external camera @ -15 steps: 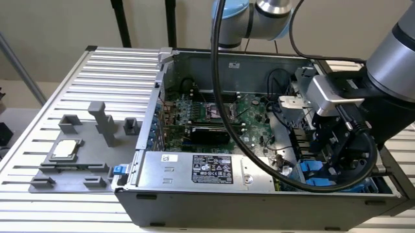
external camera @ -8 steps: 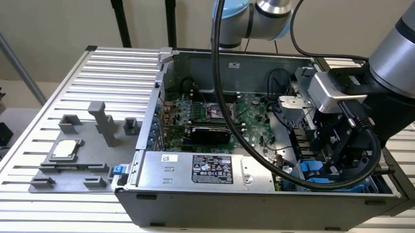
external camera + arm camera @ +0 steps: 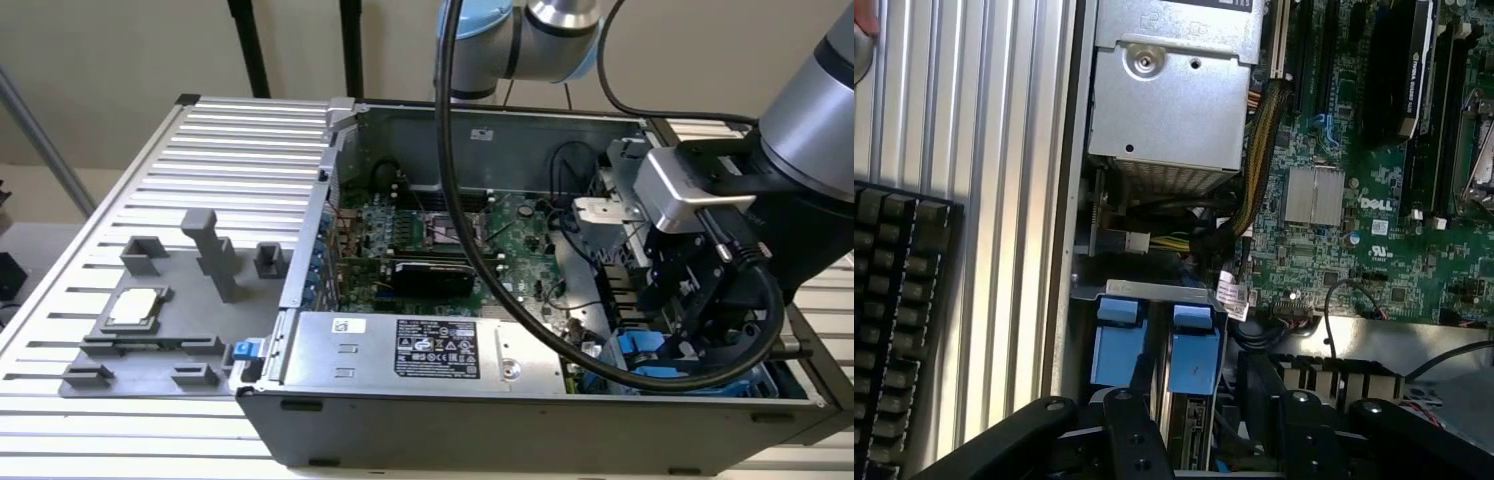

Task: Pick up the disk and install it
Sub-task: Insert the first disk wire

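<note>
Wrist view: disk (image 3: 1191, 370) edge-on, closely hemmed

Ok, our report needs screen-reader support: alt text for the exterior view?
A robot arm's gripper reaches into an open computer case, at the exterior view's right, over blue brackets. The case sits on a slatted metal table beside grey fixtures.
</note>
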Action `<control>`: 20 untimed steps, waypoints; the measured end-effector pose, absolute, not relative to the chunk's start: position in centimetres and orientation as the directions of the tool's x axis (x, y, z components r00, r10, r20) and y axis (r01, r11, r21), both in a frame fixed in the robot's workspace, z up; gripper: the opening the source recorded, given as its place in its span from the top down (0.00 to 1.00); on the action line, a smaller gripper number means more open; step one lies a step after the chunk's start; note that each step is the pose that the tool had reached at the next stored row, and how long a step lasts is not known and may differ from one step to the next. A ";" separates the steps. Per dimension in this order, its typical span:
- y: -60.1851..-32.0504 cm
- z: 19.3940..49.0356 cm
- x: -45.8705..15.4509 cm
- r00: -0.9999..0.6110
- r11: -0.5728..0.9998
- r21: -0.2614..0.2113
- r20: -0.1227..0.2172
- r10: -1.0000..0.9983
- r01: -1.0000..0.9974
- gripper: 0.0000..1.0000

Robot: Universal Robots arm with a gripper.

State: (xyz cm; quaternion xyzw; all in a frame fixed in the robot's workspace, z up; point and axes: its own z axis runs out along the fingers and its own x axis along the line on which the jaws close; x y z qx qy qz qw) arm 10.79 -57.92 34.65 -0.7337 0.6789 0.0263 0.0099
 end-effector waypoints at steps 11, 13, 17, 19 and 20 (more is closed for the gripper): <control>-57.9 35.2 10.8 0.077 -0.078 0.021 -0.052 -0.996 -0.997 1.00; -57.9 36.1 10.9 0.077 -0.078 0.021 -0.052 -0.996 -0.997 1.00; -57.9 37.9 11.4 0.077 -0.078 0.021 -0.052 -0.996 -0.997 1.00; -57.9 38.8 12.1 0.077 -0.078 0.021 -0.052 -0.996 -0.997 1.00; -57.9 39.1 12.5 0.077 -0.078 0.021 -0.052 -0.996 -0.997 1.00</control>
